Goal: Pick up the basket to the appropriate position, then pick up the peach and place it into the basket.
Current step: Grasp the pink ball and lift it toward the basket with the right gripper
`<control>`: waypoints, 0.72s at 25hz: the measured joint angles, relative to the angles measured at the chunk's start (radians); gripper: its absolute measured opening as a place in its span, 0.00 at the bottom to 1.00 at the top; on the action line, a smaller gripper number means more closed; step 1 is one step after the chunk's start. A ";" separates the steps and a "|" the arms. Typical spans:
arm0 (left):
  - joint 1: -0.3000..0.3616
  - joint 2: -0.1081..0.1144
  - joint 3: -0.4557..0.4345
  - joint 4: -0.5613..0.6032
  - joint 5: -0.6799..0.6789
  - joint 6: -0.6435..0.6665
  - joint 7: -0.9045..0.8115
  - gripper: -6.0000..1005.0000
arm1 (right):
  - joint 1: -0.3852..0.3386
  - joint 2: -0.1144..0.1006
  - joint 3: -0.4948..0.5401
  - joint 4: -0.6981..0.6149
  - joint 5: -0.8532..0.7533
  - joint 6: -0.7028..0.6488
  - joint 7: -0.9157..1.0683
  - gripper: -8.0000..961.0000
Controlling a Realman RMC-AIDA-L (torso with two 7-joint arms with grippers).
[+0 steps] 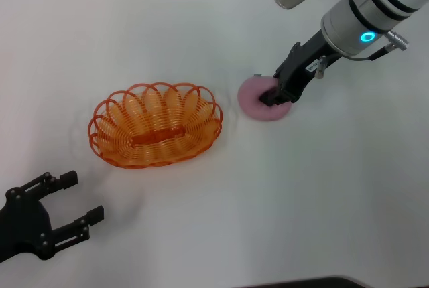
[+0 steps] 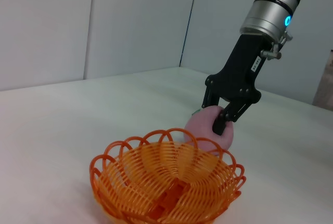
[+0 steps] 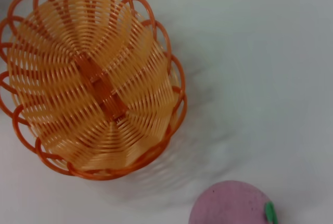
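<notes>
The orange wire basket [image 1: 155, 127] stands upright on the white table, left of centre; it also shows in the left wrist view [image 2: 166, 182] and the right wrist view [image 3: 93, 78]. The pink peach [image 1: 251, 100] rests on the table just to its right, with its green leaf [image 3: 269, 212] showing. My right gripper [image 1: 278, 95] is down on the peach's right half, its black fingers [image 2: 221, 125] closed on the fruit [image 2: 200, 125]. My left gripper [image 1: 84, 197] is open and empty near the front left corner, apart from the basket.
The white table [image 1: 201, 234] carries nothing else. A pale wall [image 2: 104, 21] stands behind the table in the left wrist view. The right arm's silver forearm [image 1: 362, 20] reaches in from the top right.
</notes>
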 joint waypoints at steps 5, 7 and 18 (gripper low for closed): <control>0.000 0.000 0.000 0.000 0.000 0.000 0.000 0.79 | -0.001 0.000 0.000 0.000 0.000 0.000 0.000 0.23; 0.000 0.000 0.000 0.000 0.000 0.000 0.000 0.79 | -0.001 0.000 0.000 0.000 0.000 0.000 0.000 0.22; 0.000 0.000 0.000 -0.003 0.000 -0.001 -0.002 0.79 | -0.001 0.000 -0.001 0.000 0.000 0.000 0.000 0.13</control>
